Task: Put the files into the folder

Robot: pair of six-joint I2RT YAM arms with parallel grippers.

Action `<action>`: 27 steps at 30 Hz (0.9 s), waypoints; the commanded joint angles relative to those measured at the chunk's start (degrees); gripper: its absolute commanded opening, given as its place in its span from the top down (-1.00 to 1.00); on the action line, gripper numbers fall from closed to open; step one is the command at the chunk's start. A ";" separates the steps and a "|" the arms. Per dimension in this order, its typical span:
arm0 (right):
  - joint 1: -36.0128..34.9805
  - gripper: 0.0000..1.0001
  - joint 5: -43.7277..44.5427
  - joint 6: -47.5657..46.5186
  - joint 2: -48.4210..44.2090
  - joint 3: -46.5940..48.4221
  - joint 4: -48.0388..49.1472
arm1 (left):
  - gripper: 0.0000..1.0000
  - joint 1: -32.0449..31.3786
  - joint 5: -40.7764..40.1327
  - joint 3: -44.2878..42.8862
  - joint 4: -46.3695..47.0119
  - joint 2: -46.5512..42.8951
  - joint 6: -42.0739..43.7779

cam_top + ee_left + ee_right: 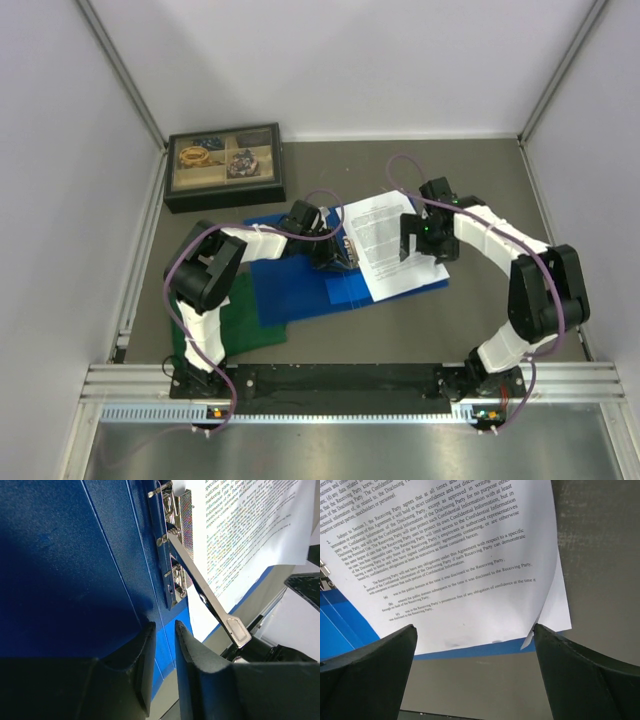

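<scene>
Several printed files [385, 245] lie on the right half of the open blue folder [300, 285], mid-table, their left edge by the metal rings [176, 540]. The left gripper [164, 626] hangs over the spine, fingers narrowly apart, clasping nothing. The right gripper [474, 630] hovers spread wide over the sheets' right side. A green shirt [235, 325] lies at the folder's near left corner; a compartment box [225, 165] sits far left.
</scene>
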State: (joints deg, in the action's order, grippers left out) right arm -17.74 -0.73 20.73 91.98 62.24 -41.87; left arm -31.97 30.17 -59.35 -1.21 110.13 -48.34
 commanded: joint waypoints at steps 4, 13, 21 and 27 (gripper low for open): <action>2.44 -0.98 5.30 -1.48 -2.96 2.10 -3.84 | 0.44 -0.47 -4.07 1.87 -3.18 0.18 2.02; 6.40 -0.98 1.88 -4.47 5.21 5.00 -0.67 | 0.44 -0.55 -3.90 1.43 -3.45 0.09 2.37; 6.31 -0.97 -2.17 -3.95 5.49 2.36 1.35 | 0.44 -0.64 -4.25 1.26 -3.89 0.26 2.63; 4.56 -0.97 -3.74 -2.54 3.29 1.05 1.09 | 0.45 -0.99 -4.33 0.91 -3.80 0.62 2.46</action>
State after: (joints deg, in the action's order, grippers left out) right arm -11.55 -2.28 17.23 98.61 64.05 -41.52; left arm -32.12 30.13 -59.35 -1.23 110.10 -48.05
